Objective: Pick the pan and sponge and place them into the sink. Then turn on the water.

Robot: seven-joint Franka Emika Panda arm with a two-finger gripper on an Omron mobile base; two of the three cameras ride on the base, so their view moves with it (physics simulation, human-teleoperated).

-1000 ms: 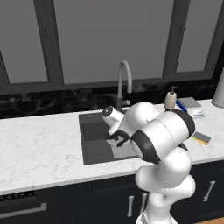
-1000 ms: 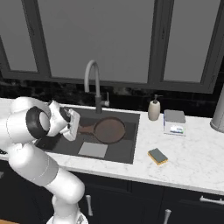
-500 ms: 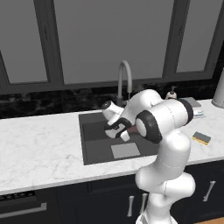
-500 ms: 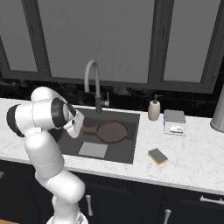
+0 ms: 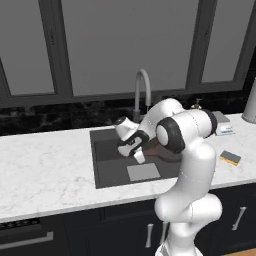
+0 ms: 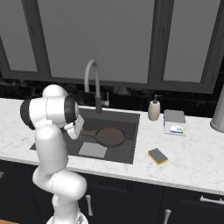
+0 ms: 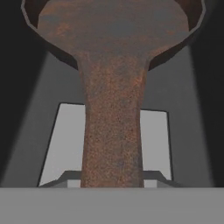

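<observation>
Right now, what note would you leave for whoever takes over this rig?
Pincer: low over the sink, around the pan handle; whether it is clamped I cannot tell.
Pan: inside the sink, handle toward the arm, above the light square patch in the hand view.
Sponge: on the counter right of the sink, untouched.
Faucet: no stream visible.
Done: pan brought into the sink.
Left: release the pan, move the sponge, turn on water.

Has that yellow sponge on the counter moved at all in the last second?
No. The sponge lies in the same spot on the counter, right of the sink and in front of the flat box.
</observation>
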